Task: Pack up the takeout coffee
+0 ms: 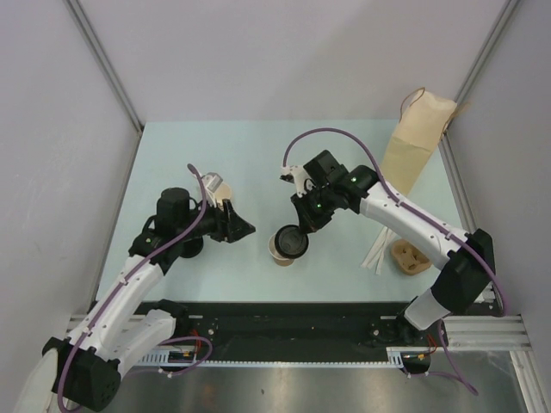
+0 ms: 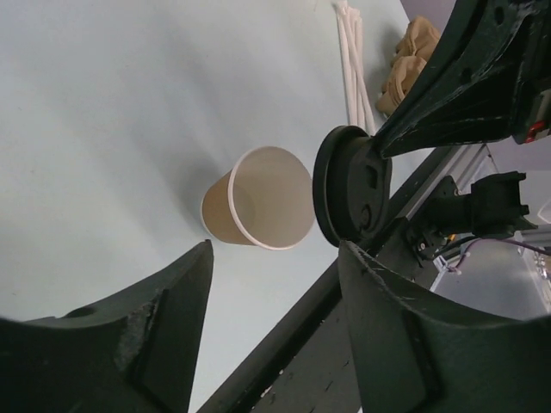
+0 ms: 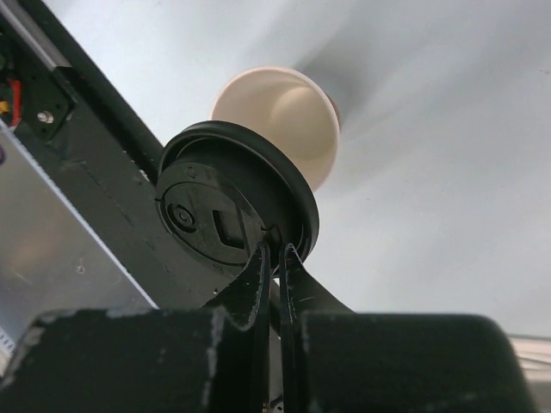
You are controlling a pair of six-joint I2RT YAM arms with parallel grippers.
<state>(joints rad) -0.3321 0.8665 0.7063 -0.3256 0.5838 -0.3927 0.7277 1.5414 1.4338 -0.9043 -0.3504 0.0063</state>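
An open tan paper cup [image 1: 279, 255], white inside and without a lid, stands near the table's front middle. It also shows in the left wrist view [image 2: 258, 209] and the right wrist view [image 3: 288, 116]. My right gripper [image 1: 297, 234] is shut on the rim of a round black lid [image 1: 291, 242], holding it tilted just over the cup's mouth; its fingertips [image 3: 277, 251] pinch the lid [image 3: 231, 202]. My left gripper [image 1: 244, 228] is open and empty, a short way left of the cup, with its jaws spread wide [image 2: 275, 258]. A second tan cup [image 1: 215, 188] stands behind the left wrist, partly hidden.
A tall tan paper bag [image 1: 417, 138] stands at the back right. A brown pulp cup tray [image 1: 410, 256] and white straws [image 1: 377, 253] lie at the right. The black front rail [image 1: 284, 323] runs along the near edge.
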